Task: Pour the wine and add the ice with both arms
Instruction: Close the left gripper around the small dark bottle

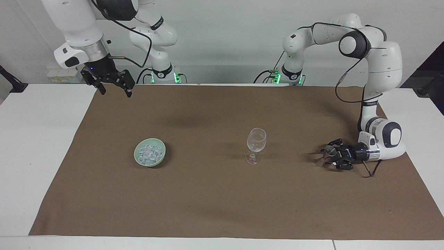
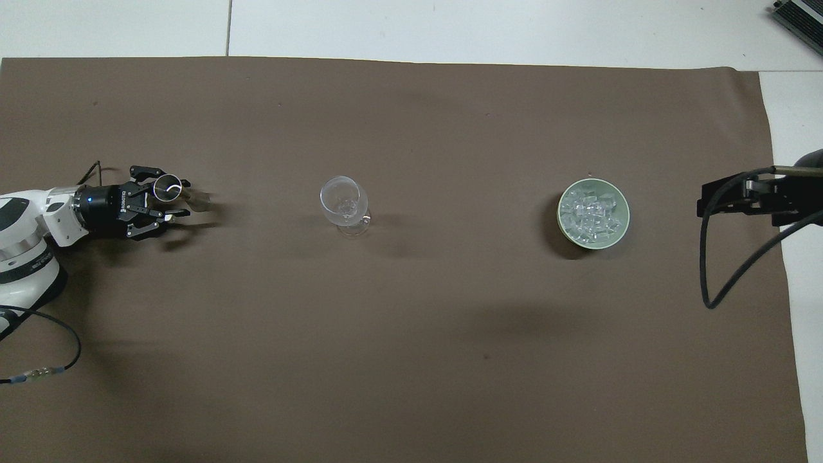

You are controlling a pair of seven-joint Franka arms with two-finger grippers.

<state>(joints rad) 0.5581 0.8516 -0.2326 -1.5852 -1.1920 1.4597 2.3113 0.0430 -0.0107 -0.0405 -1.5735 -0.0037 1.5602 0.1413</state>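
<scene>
A small metal jigger (image 1: 324,156) (image 2: 171,189) stands at the left arm's end of the brown cloth. No wine can be made out in it. My left gripper (image 1: 332,155) (image 2: 179,200) lies low and level around it, jaws half closed and still apart from its sides. An empty stemmed wine glass (image 1: 256,144) (image 2: 345,204) is upright at mid-cloth. The ice (image 1: 150,151) (image 2: 591,211) fills a pale green bowl (image 1: 136,154) (image 2: 560,222) toward the right arm's end. My right gripper (image 1: 112,86) (image 2: 707,199) waits open, high over the cloth's edge there.
The brown cloth (image 1: 222,201) covers most of the white table (image 1: 34,156). A black cable (image 2: 726,283) hangs from the right arm. Another cable (image 2: 45,366) trails on the cloth under the left arm.
</scene>
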